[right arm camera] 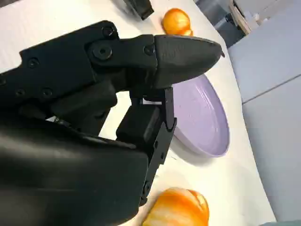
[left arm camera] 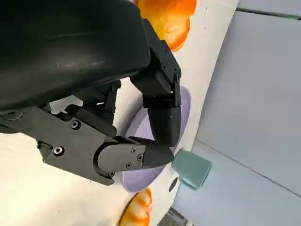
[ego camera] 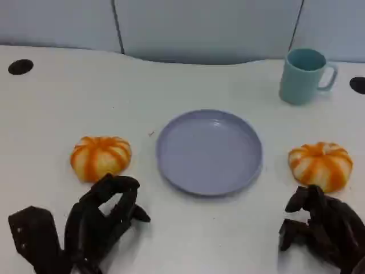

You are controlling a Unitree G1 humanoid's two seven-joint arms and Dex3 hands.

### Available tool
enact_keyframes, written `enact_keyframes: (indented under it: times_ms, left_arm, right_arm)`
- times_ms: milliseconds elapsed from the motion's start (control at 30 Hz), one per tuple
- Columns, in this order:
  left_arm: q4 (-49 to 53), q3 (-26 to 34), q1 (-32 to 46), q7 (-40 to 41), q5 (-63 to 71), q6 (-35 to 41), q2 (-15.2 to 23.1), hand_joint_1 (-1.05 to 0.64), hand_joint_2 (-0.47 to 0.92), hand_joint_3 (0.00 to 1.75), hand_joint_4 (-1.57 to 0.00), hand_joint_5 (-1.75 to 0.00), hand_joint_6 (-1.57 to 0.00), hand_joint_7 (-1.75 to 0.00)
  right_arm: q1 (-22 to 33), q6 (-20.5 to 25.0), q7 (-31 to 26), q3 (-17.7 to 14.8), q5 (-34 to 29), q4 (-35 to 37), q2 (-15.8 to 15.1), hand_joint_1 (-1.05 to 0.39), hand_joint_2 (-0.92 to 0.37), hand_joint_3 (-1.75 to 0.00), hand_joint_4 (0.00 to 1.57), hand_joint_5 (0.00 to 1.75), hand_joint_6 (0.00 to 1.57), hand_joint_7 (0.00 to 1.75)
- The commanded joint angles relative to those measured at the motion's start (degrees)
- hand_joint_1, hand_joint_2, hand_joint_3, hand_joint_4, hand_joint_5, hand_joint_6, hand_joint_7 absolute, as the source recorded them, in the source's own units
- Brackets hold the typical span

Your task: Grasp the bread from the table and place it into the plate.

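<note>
Two orange-and-white striped bread buns lie on the white table. The left bun [ego camera: 100,157] [left arm camera: 167,19] is beside the lavender plate [ego camera: 209,153] [left arm camera: 185,100], and the right bun [ego camera: 320,164] [right arm camera: 178,209] is on the plate's other side. The plate [right arm camera: 203,117] holds nothing. My left hand [ego camera: 102,220] [left arm camera: 117,117] hovers just in front of the left bun, fingers apart and arched, holding nothing. Just in front of the right bun, my right hand [ego camera: 322,225] [right arm camera: 127,84] also holds nothing. The far bun [right arm camera: 177,21] appears in the right wrist view too.
A teal mug [ego camera: 304,75] [left arm camera: 192,168] stands at the back right, behind the plate. Two dark round holes [ego camera: 20,67] [ego camera: 358,84] sit in the tabletop near the back corners. A pale wall panel runs behind the table.
</note>
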Motion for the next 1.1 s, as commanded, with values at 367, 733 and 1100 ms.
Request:
enact_keyframes:
  times_ms: [367, 733, 1100]
  left_arm:
    - [0.6, 0.3, 0.0, 0.2, 0.3, 0.0, 1.2, -0.55, 0.68, 0.59, -0.66, -1.67, -0.66, -1.25]
    - [0.6, 0.4, 0.2, -0.5, 0.0, -0.5, 1.4, -0.55, 0.67, 0.59, -0.71, -1.62, -0.66, -1.22]
    - [0.0, 0.3, 0.4, -0.6, -0.2, 0.2, 1.3, -0.52, 0.65, 0.69, -0.70, -1.65, -0.67, -1.23]
  right_arm:
    - [0.3, 0.4, -0.2, -0.4, -0.4, 1.9, -0.3, -0.46, -0.92, -0.44, 1.26, 1.19, 1.13, 1.13]
    - [1.1, -0.1, 0.8, -0.3, -0.2, 1.2, -0.4, -0.44, -0.92, -0.46, 1.25, 1.20, 1.10, 1.14]
    - [0.3, 1.5, -0.1, -0.4, -0.3, 1.0, -0.5, -0.46, -0.92, -0.43, 1.30, 1.16, 1.17, 1.07]
